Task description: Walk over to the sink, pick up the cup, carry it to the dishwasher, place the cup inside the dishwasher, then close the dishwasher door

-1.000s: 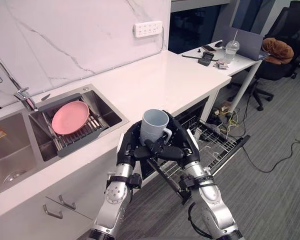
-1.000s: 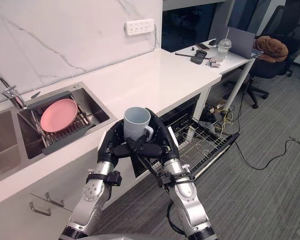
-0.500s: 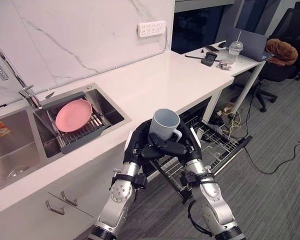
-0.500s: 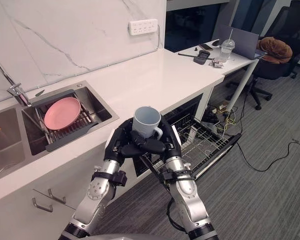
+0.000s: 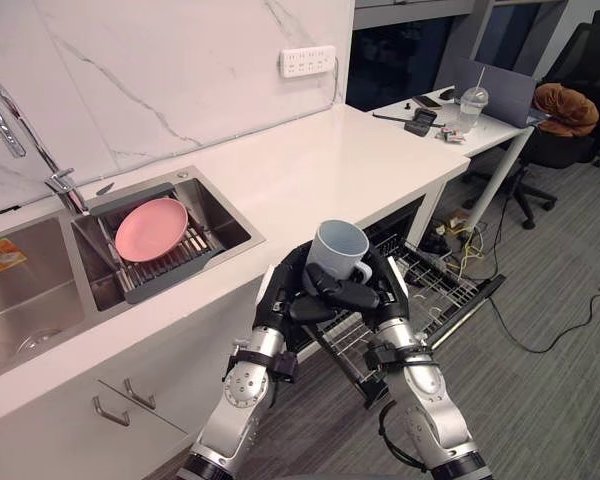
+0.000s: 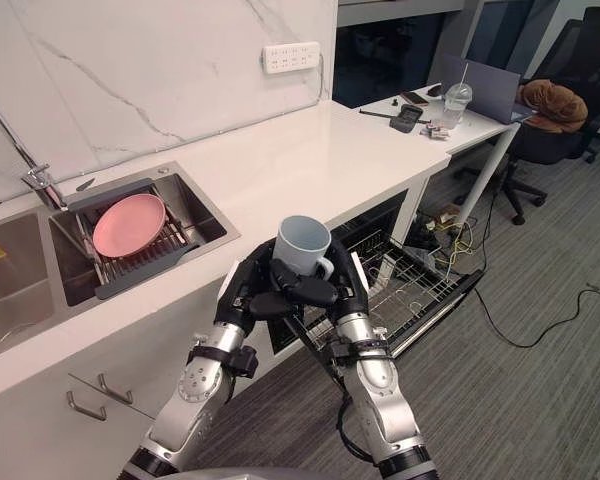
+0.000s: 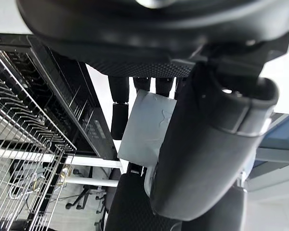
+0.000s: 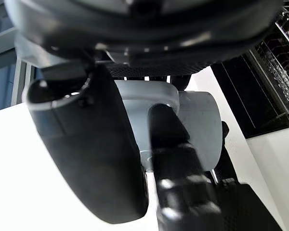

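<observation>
A pale grey cup [image 5: 338, 251] with a handle is held upright in front of the counter edge, clasped from both sides. My left hand [image 5: 281, 295] curls round its left side and my right hand [image 5: 383, 288] wraps its right side, fingers overlapping under the handle. In the left wrist view the cup [image 7: 147, 126] shows between the fingers and thumb; the right wrist view shows the cup [image 8: 192, 130] the same way. The dishwasher [image 5: 435, 290] stands open below the counter to the right, its door down and its wire rack [image 6: 405, 285] pulled out.
A sink [image 5: 228, 220] on the left holds a pink plate [image 5: 152, 228] on a drain rack; a tap [image 5: 10, 125] stands behind it. The white counter [image 5: 330, 160] runs to a desk with a laptop [image 5: 500, 88], a plastic cup and an office chair [image 5: 570, 110]. Cables lie on the carpet.
The camera has shifted, so the whole scene sits a little further right. The cup, still held in both hands, now sits slightly further right, nearer the open dishwasher.
</observation>
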